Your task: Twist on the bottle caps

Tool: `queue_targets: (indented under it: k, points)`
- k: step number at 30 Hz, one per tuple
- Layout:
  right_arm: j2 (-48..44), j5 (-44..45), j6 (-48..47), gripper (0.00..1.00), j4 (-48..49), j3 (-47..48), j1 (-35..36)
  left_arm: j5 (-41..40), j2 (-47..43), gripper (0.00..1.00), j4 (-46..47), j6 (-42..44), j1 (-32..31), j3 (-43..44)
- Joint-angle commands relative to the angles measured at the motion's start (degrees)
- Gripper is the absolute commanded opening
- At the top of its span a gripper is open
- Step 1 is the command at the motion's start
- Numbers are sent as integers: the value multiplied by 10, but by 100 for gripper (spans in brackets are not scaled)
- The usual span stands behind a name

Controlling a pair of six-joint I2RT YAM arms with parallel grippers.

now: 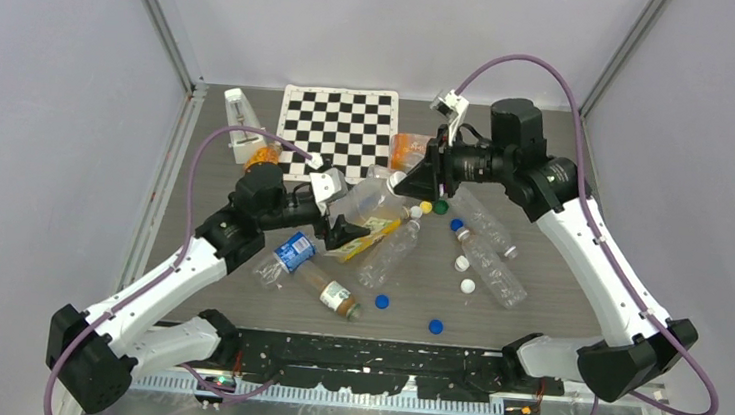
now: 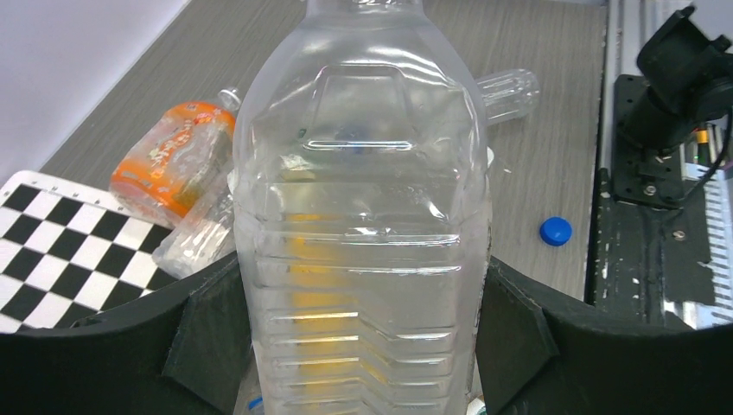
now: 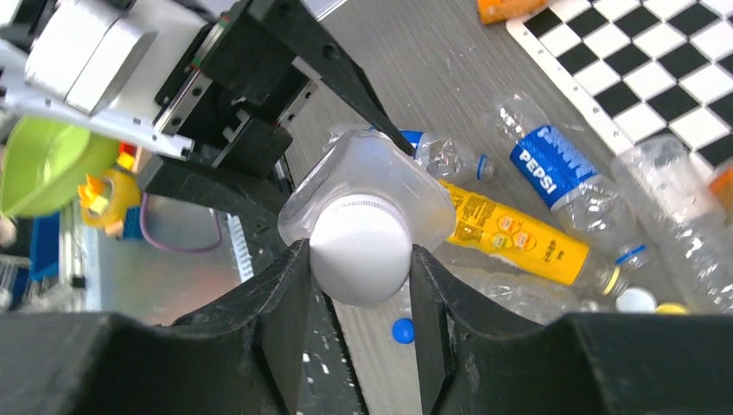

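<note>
My left gripper point(image 1: 339, 229) is shut on the body of a clear ribbed bottle point(image 1: 369, 198), which fills the left wrist view point(image 2: 363, 216) between the black fingers point(image 2: 207, 337). My right gripper point(image 1: 410, 183) is shut on a white cap point(image 3: 360, 249) that sits on that bottle's mouth. Loose caps lie on the table: blue ones point(image 1: 381, 301) point(image 1: 435, 326), white ones point(image 1: 467, 286) point(image 1: 462, 263), a yellow one point(image 1: 426, 208) and a green one point(image 1: 441, 207). A blue cap shows in the left wrist view point(image 2: 556, 230) and in the right wrist view point(image 3: 402, 329).
A checkerboard mat point(image 1: 338, 130) lies at the back. Orange-labelled bottles point(image 1: 409, 149) point(image 1: 263, 153) lie near it. A Pepsi bottle point(image 1: 291, 253), a yellow-labelled bottle point(image 1: 373, 236), a brownish bottle point(image 1: 328, 290) with a white label and clear bottles point(image 1: 491, 267) lie across the middle.
</note>
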Motion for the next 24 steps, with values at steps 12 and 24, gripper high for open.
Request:
queue_targets:
  k: [12,24]
  points:
    - [-22,413,473,1,24,-56,148,-84,6,0,88,50,-7,8]
    - [-52,554,403,53,24,-36,168,-126,-7,0,69,59,-8,-9]
